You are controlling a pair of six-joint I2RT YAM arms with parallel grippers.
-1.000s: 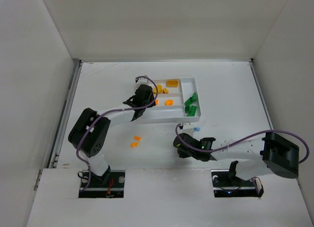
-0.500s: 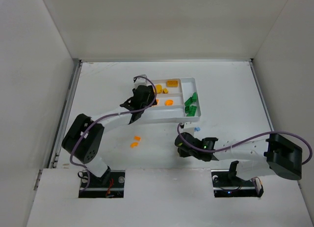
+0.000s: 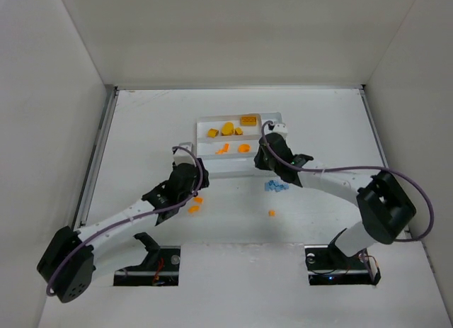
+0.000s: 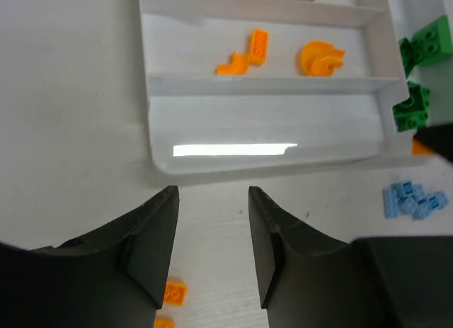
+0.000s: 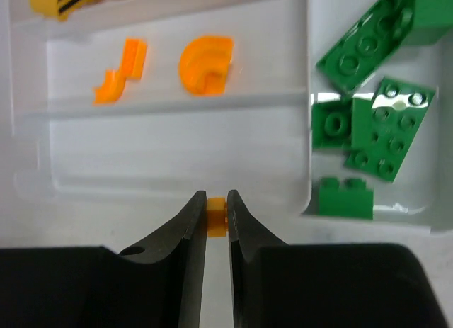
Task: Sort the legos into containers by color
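Standing at near rim of tray (image 5: 106,190), held one orange lego (image 5: 215,216) clamped in right end effector (image 5: 215,198), faced orange section (image 5: 276,69) ahead beyond empty near section (image 5: 170,147), long axis crosswise; showed left end effector (image 4: 212,200) apart, farther off.

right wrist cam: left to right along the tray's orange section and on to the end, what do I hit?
orange angled piece → orange curved piece → green bricks
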